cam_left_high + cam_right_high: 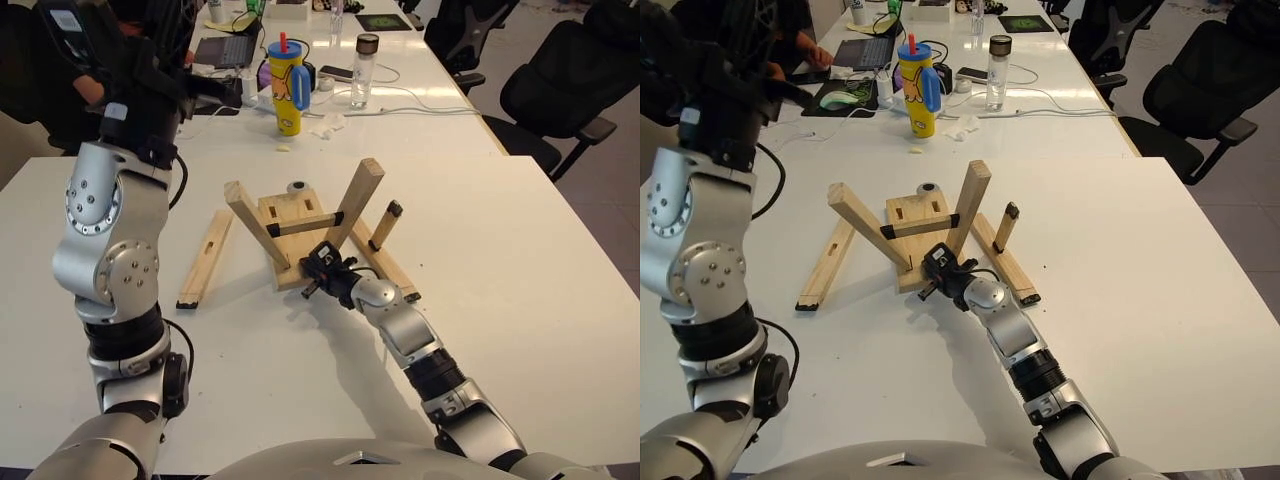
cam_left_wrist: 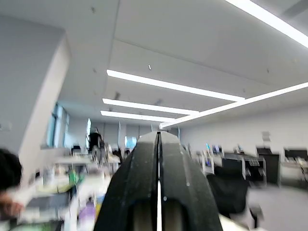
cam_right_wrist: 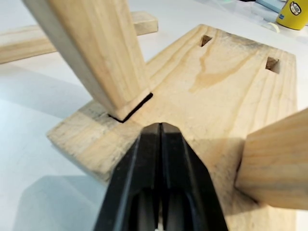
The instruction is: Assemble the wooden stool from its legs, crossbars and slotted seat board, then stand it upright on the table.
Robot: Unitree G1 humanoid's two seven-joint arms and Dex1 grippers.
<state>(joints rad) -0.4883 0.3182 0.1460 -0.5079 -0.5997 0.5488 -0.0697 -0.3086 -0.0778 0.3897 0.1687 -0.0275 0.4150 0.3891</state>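
1. stool parts sit at the middle of the white table (image 1: pixel 520 280). the slotted seat board (image 1: pixel 285 215) lies flat, well apart from the table's near and right edges.
2. two legs stand in the board's slots and splay outward, the left leg (image 1: pixel 255 222) leaning left and the right leg (image 1: pixel 358 200) leaning right. a crossbar (image 1: pixel 303 225) joins them partway up.
3. right gripper (image 1: pixel 318 270) is at the near edge of the board, between the two standing legs. its fingers are pressed together with nothing between them, and their tip is just beside the foot of one leg.
4. left gripper (image 2: pixel 159 139) is raised high on the left and points toward the ceiling lights. its fingers are closed and hold nothing.
5. a loose leg (image 1: pixel 205 258) lies flat on the table left of the board, near it but not touching.
6. another long piece (image 1: pixel 398 275) lies along the board's right edge, and a short bar (image 1: pixel 386 225) rises tilted from it.
7. a yellow cup (image 1: pixel 286 90) and a bottle (image 1: pixel 364 70) stand on the far table, well apart from the stool parts.
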